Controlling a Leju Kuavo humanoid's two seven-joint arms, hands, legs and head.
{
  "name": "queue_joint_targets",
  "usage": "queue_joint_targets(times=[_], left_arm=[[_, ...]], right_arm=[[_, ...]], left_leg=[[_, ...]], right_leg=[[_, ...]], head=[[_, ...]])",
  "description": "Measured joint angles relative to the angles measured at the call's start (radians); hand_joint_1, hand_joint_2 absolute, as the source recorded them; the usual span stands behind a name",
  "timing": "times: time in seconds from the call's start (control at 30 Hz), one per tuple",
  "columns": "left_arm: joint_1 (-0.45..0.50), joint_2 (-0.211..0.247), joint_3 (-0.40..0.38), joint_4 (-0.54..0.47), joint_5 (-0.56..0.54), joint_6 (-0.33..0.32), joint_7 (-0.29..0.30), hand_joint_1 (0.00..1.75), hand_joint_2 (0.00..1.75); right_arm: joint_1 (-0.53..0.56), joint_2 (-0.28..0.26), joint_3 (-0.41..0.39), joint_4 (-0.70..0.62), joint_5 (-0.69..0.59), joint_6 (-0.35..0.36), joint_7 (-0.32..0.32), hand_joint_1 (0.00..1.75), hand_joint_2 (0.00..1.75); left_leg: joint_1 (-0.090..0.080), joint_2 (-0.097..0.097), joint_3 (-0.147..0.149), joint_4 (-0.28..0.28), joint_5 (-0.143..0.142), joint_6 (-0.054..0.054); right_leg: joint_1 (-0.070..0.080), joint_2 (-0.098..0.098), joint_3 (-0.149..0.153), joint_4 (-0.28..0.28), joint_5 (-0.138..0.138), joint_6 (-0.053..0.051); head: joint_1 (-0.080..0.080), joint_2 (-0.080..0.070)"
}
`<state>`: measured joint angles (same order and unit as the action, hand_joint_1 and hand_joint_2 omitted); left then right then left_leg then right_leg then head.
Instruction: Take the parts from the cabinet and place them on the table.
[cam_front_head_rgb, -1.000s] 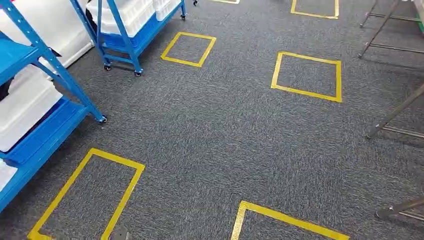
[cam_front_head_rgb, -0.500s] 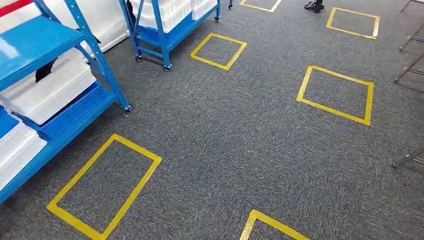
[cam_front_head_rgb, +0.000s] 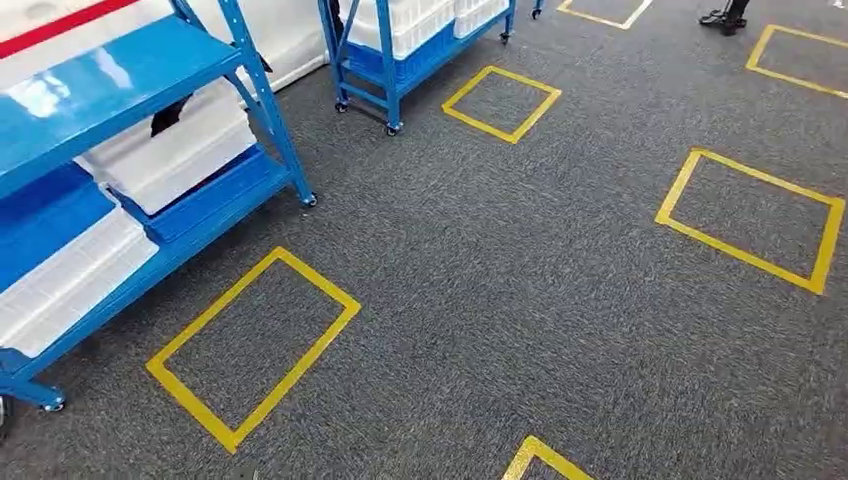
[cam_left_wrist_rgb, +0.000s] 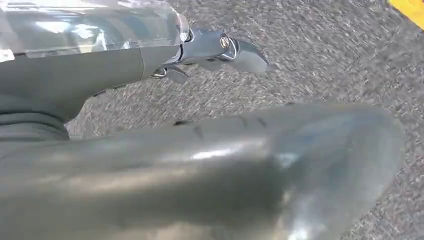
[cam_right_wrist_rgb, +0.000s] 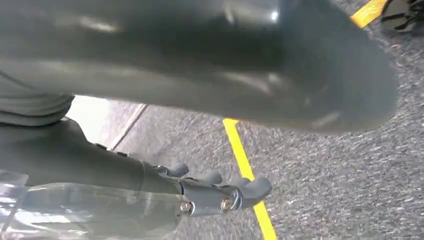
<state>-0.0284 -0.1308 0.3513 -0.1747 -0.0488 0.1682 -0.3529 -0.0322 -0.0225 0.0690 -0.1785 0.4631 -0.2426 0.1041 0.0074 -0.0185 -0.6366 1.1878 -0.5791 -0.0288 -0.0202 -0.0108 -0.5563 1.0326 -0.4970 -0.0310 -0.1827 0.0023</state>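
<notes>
Both robot hands empty, fingers loosely apart; open carpet beside blue cabinet.

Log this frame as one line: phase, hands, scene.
phase: walking toward blue rack | left hand: holds nothing | right hand: holds nothing | parts: none picked

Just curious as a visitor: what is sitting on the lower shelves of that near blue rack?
White bins lie on the near blue rack's lower shelves, with blue bins beside and under them. No lids show, but the contents cannot be seen, and the top shelf hides part of them.
</notes>
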Motion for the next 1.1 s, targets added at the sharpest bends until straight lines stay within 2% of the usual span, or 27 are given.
queue_joint_targets(times=[0.03,0.07,0.1,0.13,0.2,0.23,0.27,0.37,0.4,0.43,0.47,0.5,0.53,0.57,0.6,0.63,0.7,0.73,0.77,0.87,0.9,0.93,0.97,1.0,1.03,1.07,1.1], left_arm=[[-0.001,0.000,0.001,0.000,0.000,0.001,0.000,0.00,0.00],[0.000,0.000,0.003,0.000,0.000,0.004,0.005,0.00,0.00],[0.003,0.000,0.004,0.000,0.000,0.006,0.007,0.00,0.00],[0.004,0.000,0.005,0.000,0.000,0.008,0.008,0.00,0.00],[0.004,0.000,0.006,0.000,0.000,0.011,0.009,0.00,0.00],[0.002,0.000,0.007,0.000,0.000,0.012,0.010,0.00,0.00],[-0.001,0.000,0.009,0.000,0.000,0.012,0.010,0.00,0.00],[0.003,0.000,0.012,0.000,-0.002,0.012,0.011,0.00,0.00],[0.004,0.000,0.012,0.000,-0.002,0.012,0.011,0.00,0.00],[0.005,0.000,0.013,0.000,-0.002,0.012,0.010,0.00,0.00],[0.003,0.000,0.013,0.000,-0.002,0.012,0.010,0.00,0.00],[-0.001,0.000,0.013,0.000,-0.002,0.012,0.010,0.00,0.00],[-0.002,0.000,0.013,0.000,-0.002,0.011,0.008,0.00,0.00],[-0.001,-0.001,0.013,0.000,-0.003,0.008,0.006,0.00,0.00],[0.000,-0.001,0.013,0.000,-0.003,0.007,0.005,0.00,0.00],[0.002,-0.002,0.013,0.000,-0.003,0.006,0.004,0.00,0.00],[0.004,-0.002,0.013,0.000,-0.003,0.003,0.000,0.00,0.00],[0.004,-0.002,0.013,0.000,-0.003,0.002,0.000,0.00,0.00],[0.003,-0.002,0.013,0.000,-0.003,0.002,-0.001,0.00,0.00],[0.004,-0.002,0.013,0.000,-0.003,0.001,-0.003,0.00,0.00],[0.007,-0.002,0.013,0.000,-0.003,0.001,-0.003,0.00,0.00],[0.008,-0.002,0.013,0.000,-0.003,0.001,-0.003,0.00,0.00],[0.007,-0.002,0.013,0.000,-0.002,0.001,-0.003,0.00,0.00],[0.004,-0.002,0.013,0.000,-0.002,0.001,-0.004,0.00,0.00],[0.002,-0.002,0.013,0.000,-0.002,0.000,-0.004,0.00,0.00],[0.001,-0.002,0.013,0.000,-0.002,0.000,-0.004,0.00,0.00],[0.004,-0.002,0.013,0.000,-0.002,0.000,-0.004,0.00,0.00]], right_arm=[[0.002,0.000,0.000,0.000,0.000,0.000,0.000,0.00,0.00],[0.002,0.000,0.000,0.000,0.000,0.000,0.000,0.00,0.00],[0.001,0.000,0.000,0.000,0.000,0.000,0.000,0.00,0.00],[0.000,0.000,0.000,0.000,0.000,0.000,0.000,0.00,0.00],[-0.001,0.000,0.000,0.000,0.000,-0.001,0.000,0.00,0.00],[-0.001,0.000,0.000,0.000,0.000,-0.001,0.000,0.00,0.00],[0.000,0.002,0.000,0.000,0.000,-0.001,0.000,0.00,0.00],[-0.010,0.002,0.000,0.000,0.001,-0.005,-0.005,0.00,0.00],[-0.016,0.003,0.000,-0.002,0.001,-0.006,-0.007,0.00,0.00],[-0.012,0.003,0.000,-0.002,0.002,-0.007,-0.007,0.00,0.00],[-0.007,0.003,0.000,-0.002,0.002,-0.007,-0.009,0.00,0.00],[-0.007,0.004,0.000,-0.002,0.002,-0.007,-0.011,0.00,0.00],[-0.006,0.003,0.000,-0.001,0.002,-0.007,-0.010,0.00,0.00],[-0.004,0.003,0.000,-0.001,0.002,-0.007,-0.010,0.00,0.00],[-0.003,0.003,0.000,-0.001,0.002,-0.006,-0.010,0.00,0.00],[-0.003,0.003,0.000,-0.001,0.002,-0.006,-0.010,0.00,0.00],[0.000,0.003,0.000,-0.001,0.001,-0.005,-0.010,0.00,0.00],[0.002,0.002,0.000,0.000,0.001,-0.005,-0.010,0.00,0.00],[0.005,0.003,0.000,0.002,0.000,-0.004,-0.008,0.00,0.00],[-0.001,0.003,0.000,0.002,0.000,-0.005,-0.009,0.00,0.00],[-0.003,0.003,0.000,0.002,0.000,-0.004,-0.009,0.00,0.00],[-0.003,0.005,0.000,0.002,-0.001,-0.004,-0.008,0.00,0.00],[0.002,0.005,0.000,0.003,-0.002,-0.004,-0.008,0.00,0.00],[0.004,0.005,0.000,0.003,-0.002,-0.004,-0.008,0.00,0.00],[0.007,0.005,0.000,0.003,-0.002,-0.003,-0.007,0.00,0.00],[0.007,0.005,0.000,0.003,-0.002,-0.002,-0.007,0.00,0.00],[0.007,0.005,0.000,0.003,-0.002,-0.002,-0.007,0.00,0.00]], left_leg=[[0.001,0.004,-0.038,0.078,-0.032,-0.002],[0.002,0.005,-0.066,0.138,-0.047,-0.004],[0.002,0.007,-0.068,0.141,-0.034,-0.004],[0.002,0.009,-0.049,0.103,-0.005,-0.003],[0.001,0.035,0.044,-0.078,0.084,0.006],[-0.005,0.083,0.085,-0.160,0.100,0.016],[-0.013,0.097,0.087,-0.169,0.093,0.021],[-0.020,0.063,0.081,-0.171,0.097,0.032],[-0.012,0.050,0.096,-0.192,0.107,0.042],[-0.007,0.040,0.107,-0.207,0.117,0.042],[-0.006,0.031,0.107,-0.210,0.122,0.050],[-0.005,0.020,0.104,-0.211,0.123,0.051],[-0.006,0.009,0.102,-0.210,0.123,0.052],[-0.006,-0.006,0.101,-0.209,0.123,0.052],[-0.006,-0.019,0.101,-0.207,0.123,0.052],[-0.004,-0.034,0.102,-0.204,0.122,0.051],[0.000,-0.063,0.103,-0.193,0.116,0.042],[0.001,-0.075,0.100,-0.185,0.111,0.035],[-0.004,-0.083,0.086,-0.175,0.106,0.027],[0.003,-0.116,0.075,-0.176,0.114,0.008],[0.003,-0.129,0.071,-0.175,0.113,0.000],[0.003,-0.081,0.070,-0.161,0.104,-0.001],[-0.001,-0.031,0.051,-0.122,0.077,-0.003],[0.000,-0.006,0.014,-0.049,0.037,-0.006],[0.002,0.003,-0.031,0.043,-0.005,-0.008],[0.003,0.006,-0.067,0.118,-0.032,-0.009],[0.003,0.008,-0.083,0.151,-0.033,-0.010]], right_leg=[[0.003,-0.015,-0.001,0.000,-0.001,-0.002],[0.006,-0.028,-0.001,0.000,-0.002,-0.003],[0.007,-0.039,0.000,0.000,-0.003,-0.004],[0.008,-0.049,0.002,0.001,-0.005,-0.004],[0.010,-0.070,0.010,0.001,-0.010,0.000],[0.011,-0.081,0.016,0.001,-0.013,0.003],[0.016,-0.090,0.017,0.003,-0.017,0.011],[0.010,-0.113,0.024,-0.005,-0.015,0.024],[0.016,-0.124,0.031,-0.009,-0.018,0.034],[0.008,-0.076,0.033,0.007,-0.030,0.039],[0.007,-0.031,0.011,0.051,-0.063,0.038],[0.006,-0.007,-0.025,0.123,-0.102,0.040],[0.005,0.002,-0.063,0.200,-0.137,0.041],[0.005,0.006,-0.097,0.265,-0.157,0.043],[0.005,0.007,-0.112,0.289,-0.151,0.044],[0.003,0.007,-0.103,0.262,-0.120,0.045],[-0.004,0.022,-0.035,0.106,-0.021,0.047],[-0.011,0.058,-0.002,0.026,0.012,0.049],[-0.015,0.119,0.002,0.012,-0.010,0.052],[-0.006,0.084,-0.003,0.015,-0.006,0.033],[-0.011,0.069,0.000,0.009,-0.003,0.024],[-0.011,0.053,0.003,0.004,-0.002,0.016],[-0.009,0.041,0.004,0.004,-0.003,0.008],[-0.005,0.024,0.004,0.004,-0.005,0.004],[-0.001,0.006,0.005,0.004,-0.007,0.001],[0.002,-0.010,0.004,0.004,-0.008,-0.001],[0.004,-0.024,0.005,0.004,-0.009,-0.002]], head=[[0.000,0.000],[0.000,0.000],[0.000,0.000],[0.000,0.000],[0.000,0.000],[0.000,0.000],[0.000,0.000],[0.000,0.000],[0.000,0.000],[0.001,0.000],[0.002,0.000],[0.002,0.000],[0.002,0.000],[0.002,0.000],[0.002,0.000],[0.002,0.000],[0.002,0.000],[0.002,0.000],[0.002,0.000],[0.001,0.000],[0.001,0.000],[0.001,0.000],[0.000,0.000],[0.000,0.000],[0.000,0.000],[0.000,0.000],[0.000,0.000]])
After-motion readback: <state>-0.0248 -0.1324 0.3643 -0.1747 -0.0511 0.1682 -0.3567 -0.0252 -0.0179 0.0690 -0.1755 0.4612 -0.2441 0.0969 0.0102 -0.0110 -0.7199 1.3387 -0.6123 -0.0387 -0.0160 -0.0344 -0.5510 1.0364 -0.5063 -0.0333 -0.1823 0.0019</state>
